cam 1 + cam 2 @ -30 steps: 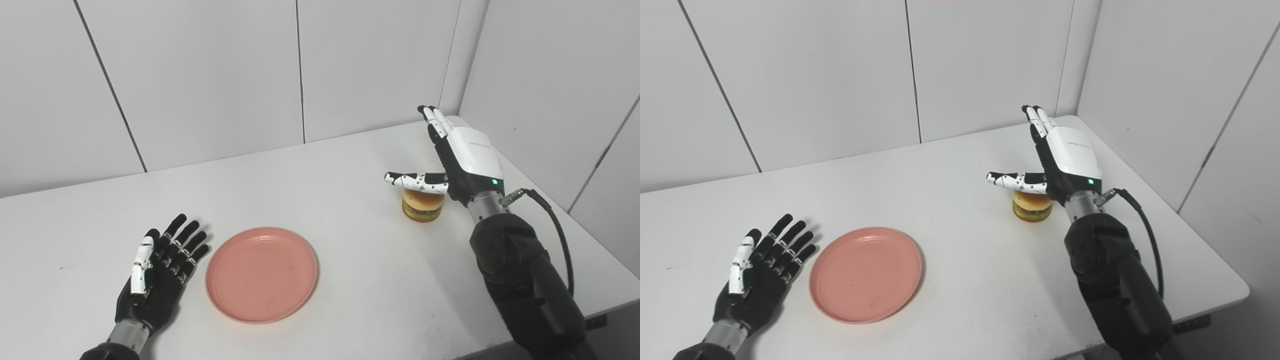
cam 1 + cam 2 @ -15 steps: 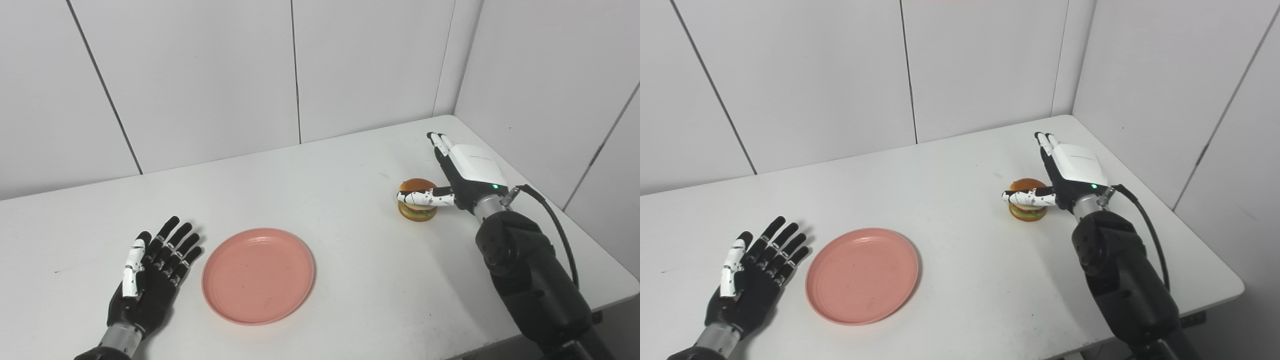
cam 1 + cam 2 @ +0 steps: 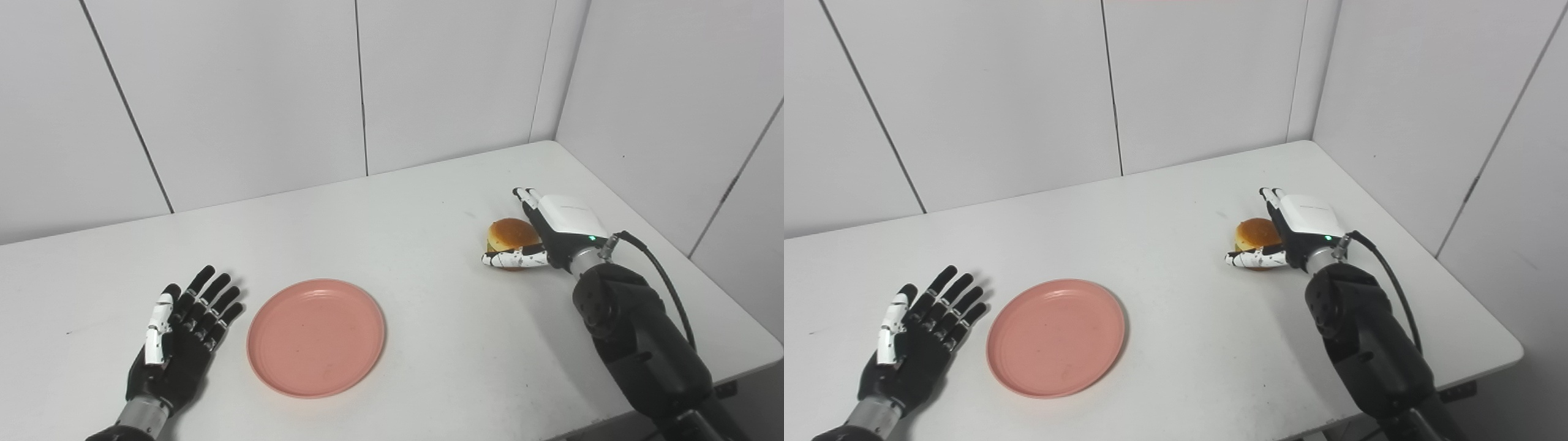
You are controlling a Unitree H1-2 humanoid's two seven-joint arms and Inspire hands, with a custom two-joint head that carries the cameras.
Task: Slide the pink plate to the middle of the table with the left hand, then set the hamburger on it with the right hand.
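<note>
The pink plate [image 3: 316, 336] lies flat on the white table [image 3: 429, 343], left of the middle and near the front. My left hand [image 3: 177, 343] rests palm up and open just left of the plate, apart from it. The hamburger [image 3: 509, 235] stands at the right side of the table. My right hand [image 3: 554, 229] is down beside it, open: the thumb crosses in front of the burger's lower half and the fingers reach along its right side. I cannot tell whether the hand touches the burger.
White wall panels [image 3: 245, 92] close off the back and the right side. The table's right edge [image 3: 704, 269] runs close past my right arm. A black cable [image 3: 661, 275] loops off the right wrist.
My right hand has come down from above the hamburger to table level beside it, thumb now in front. The left hand and plate stay put; the camera shifted slightly.
</note>
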